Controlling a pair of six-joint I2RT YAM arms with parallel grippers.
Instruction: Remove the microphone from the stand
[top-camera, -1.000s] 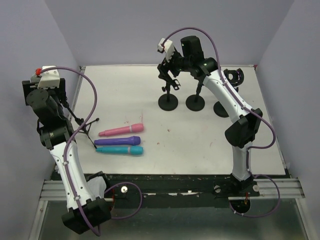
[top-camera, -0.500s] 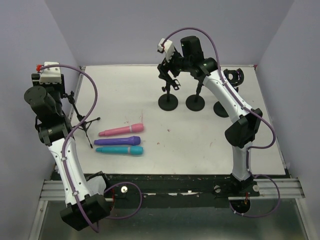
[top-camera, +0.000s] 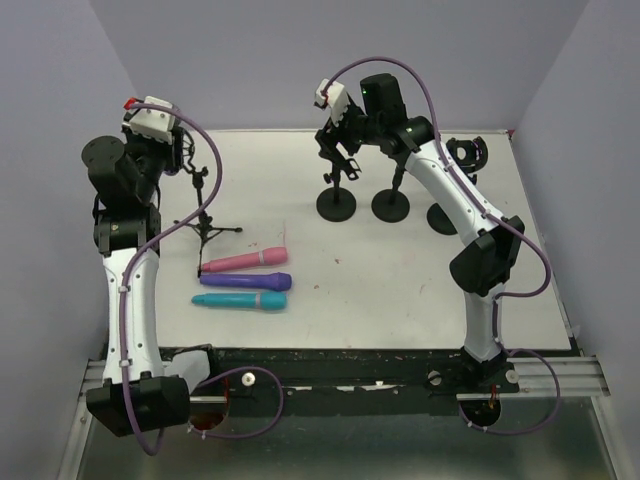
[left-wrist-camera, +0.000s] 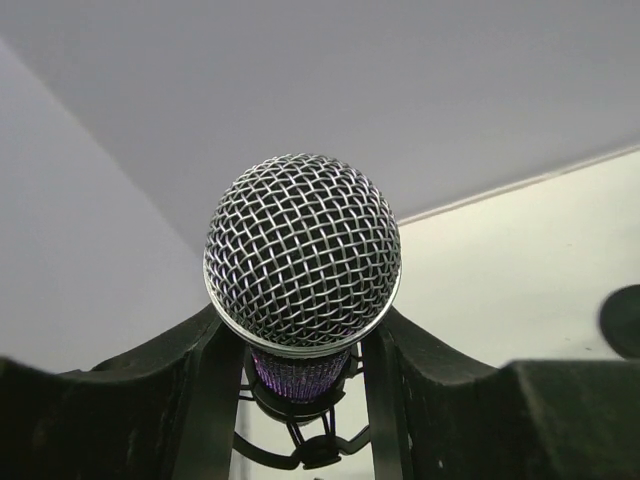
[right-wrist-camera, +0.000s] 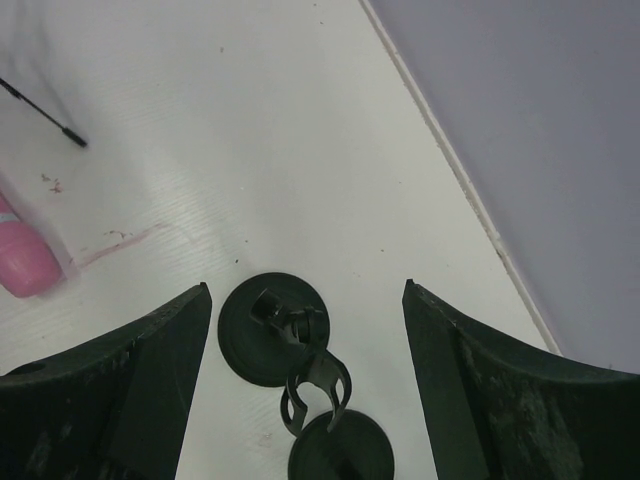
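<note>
A microphone (left-wrist-camera: 302, 255) with a silver mesh head and a purple body sits in the clip (left-wrist-camera: 318, 448) of a thin black tripod stand (top-camera: 206, 222) at the table's left. My left gripper (top-camera: 188, 163) is shut on the microphone just under its head, with a finger (left-wrist-camera: 205, 390) on each side. Far across the table, my right gripper (right-wrist-camera: 306, 290) is open and holds nothing. It hangs over an empty round-base stand (right-wrist-camera: 262, 330) and its clip (right-wrist-camera: 316, 388). In the top view my right gripper (top-camera: 338, 138) is at the back middle.
Pink (top-camera: 246, 261), purple (top-camera: 242, 282) and teal (top-camera: 240, 300) microphones lie side by side near the tripod's feet. Three round-base stands (top-camera: 336, 204) (top-camera: 390, 205) (top-camera: 442, 218) stand at the back right. The table's back edge and the wall are close behind both grippers.
My left gripper has closed on the microphone, and the left arm has swung right and toward the back, taking the tripod stand with it. The right arm has stayed put.
</note>
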